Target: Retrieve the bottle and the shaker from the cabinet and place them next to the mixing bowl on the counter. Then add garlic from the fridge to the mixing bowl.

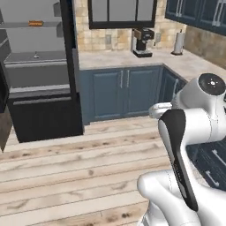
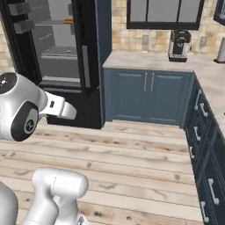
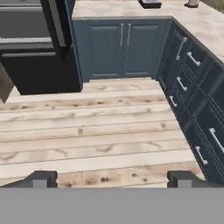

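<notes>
I'm seeing the pincer (image 3: 111, 178) in the hand view w/ its two dark tips spread wide apart at the bottom corners, nothing btwn them, gripping nothing. It's pointing down and fwd over bare wood-plank floor (image 3: 96, 135), well off the floor and not touching any unit.

Beyond the floor, I'm looking at a run of dark blue base cupboards (image 3: 120, 48) straight ahead, plus a bank of blue drawers (image 3: 197, 100) w/ grey bar handles running down the right side. The worktop (image 3: 131, 9), beige marbled stone, is sitting on top of both and wrapping the corner.

To the left, the fridge (image 1: 42, 66) is standing open: dark body, grey interior, grey shelves. I'm spotting a small orange-brown item (image 1: 35, 23) lying on an upper shelf; too small to tell what it is. Can just make out the garlic on a lower shelf inside.

On the worktop at the back wall, a dark coffee machine (image 1: 142, 42) is standing under a dark-framed window (image 1: 122, 13), and a paper-towel roll (image 1: 178, 43) is standing upright nearer the corner. Dark blue wall cabinets (image 1: 198, 13) are hanging above the right run, doors shut as far as I can tell.

The arm (image 1: 185, 132) is rising folded at lower right of the left base view.
</notes>
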